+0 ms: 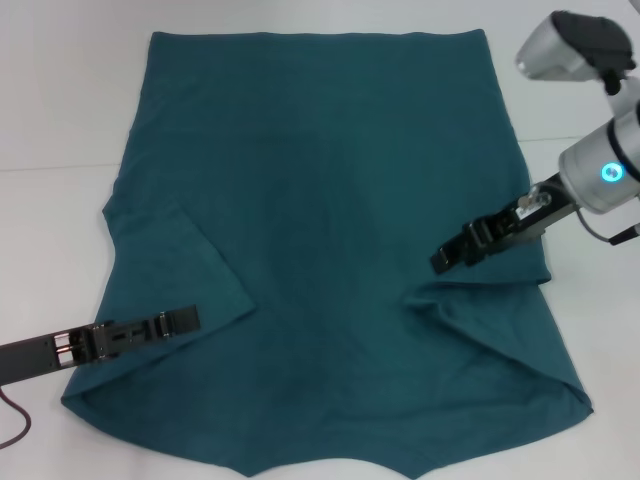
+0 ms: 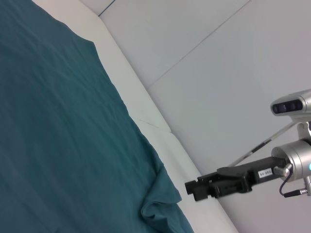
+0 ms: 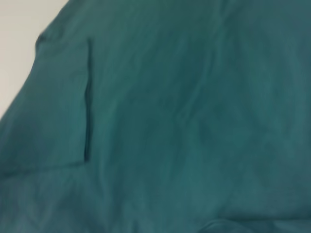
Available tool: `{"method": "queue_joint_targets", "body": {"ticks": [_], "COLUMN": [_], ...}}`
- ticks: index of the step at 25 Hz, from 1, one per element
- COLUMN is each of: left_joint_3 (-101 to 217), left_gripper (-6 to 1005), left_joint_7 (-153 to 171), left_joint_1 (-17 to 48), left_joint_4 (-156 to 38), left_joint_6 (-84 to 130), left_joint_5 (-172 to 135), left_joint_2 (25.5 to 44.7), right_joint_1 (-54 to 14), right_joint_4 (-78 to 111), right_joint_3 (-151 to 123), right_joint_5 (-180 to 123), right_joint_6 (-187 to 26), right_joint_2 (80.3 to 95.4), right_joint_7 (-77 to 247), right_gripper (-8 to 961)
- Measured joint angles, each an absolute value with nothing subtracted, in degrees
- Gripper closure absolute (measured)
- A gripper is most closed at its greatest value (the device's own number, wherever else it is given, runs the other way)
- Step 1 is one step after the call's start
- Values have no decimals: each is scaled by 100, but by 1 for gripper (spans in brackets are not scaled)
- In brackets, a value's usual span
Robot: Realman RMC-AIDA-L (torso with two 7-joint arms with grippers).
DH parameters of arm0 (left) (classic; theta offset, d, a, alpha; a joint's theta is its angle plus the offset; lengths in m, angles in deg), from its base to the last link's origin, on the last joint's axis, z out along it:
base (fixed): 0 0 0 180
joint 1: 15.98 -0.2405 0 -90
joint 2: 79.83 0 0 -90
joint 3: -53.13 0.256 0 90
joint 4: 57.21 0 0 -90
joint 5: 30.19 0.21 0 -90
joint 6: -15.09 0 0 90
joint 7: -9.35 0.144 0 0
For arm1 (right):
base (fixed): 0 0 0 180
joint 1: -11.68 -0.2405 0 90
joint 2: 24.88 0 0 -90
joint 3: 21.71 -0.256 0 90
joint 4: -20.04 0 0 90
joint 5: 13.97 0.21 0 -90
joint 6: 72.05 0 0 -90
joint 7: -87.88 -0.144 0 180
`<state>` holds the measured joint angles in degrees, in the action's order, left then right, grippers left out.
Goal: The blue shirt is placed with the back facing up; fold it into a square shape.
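The blue shirt lies flat on the white table, plain side up, hem at the far edge. Its left sleeve is folded inward over the body. The right sleeve is also turned in and lies rumpled. My left gripper is well above the near edge of the left sleeve fold. Just above the right sleeve fold, over the shirt's right side, hovers my right gripper, with no cloth hanging from it. The left wrist view shows the shirt and the right gripper beyond its bunched edge. The right wrist view is filled with shirt and the folded sleeve.
The white table shows bare at the left, the right and the far edge. The shirt's near edge runs close to the table's front. A red-brown cable hangs by the left arm at the lower left.
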<state>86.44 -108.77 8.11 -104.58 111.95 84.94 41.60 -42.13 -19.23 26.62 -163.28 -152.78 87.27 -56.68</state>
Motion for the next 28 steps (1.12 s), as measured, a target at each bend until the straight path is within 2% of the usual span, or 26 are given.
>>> {"method": "queue_joint_targets", "body": {"ticks": [6,9,15,19,28], "left_joint_3": [8644,8644,8645,8644,8645], "left_gripper": [215,215,215,216,216], "left_joint_7": [-10886,-10890,-10895,-10904,-10914], "left_joint_1": [798,794,800,801,860], "left_joint_4": [-10458,-10458,-10458,-10455,-10449], "left_joint_6": [11158,11149,11115,11058,11040], "left_joint_5": [8494,8494,8494,8494,8495], "left_joint_2": [4156,4162,4164,4163,4163], "right_joint_1": [-4269,-4209,-3921,-3638,-3239], "right_joint_4": [-1952,-2077,-2302,-2307,-2243], "right_joint_3": [2837,2836,2782,2648,2201], "right_joint_5": [-16322,-16393,-16523,-16526,-16519], "right_joint_6": [-15325,-15385,-15614,-15646,-15177], "right_joint_2": [8768,8671,8361,8227,8229], "right_joint_7": [-5712,-6022,-6809,-6995,-7057], "right_gripper": [435,204,211,217,218]}}
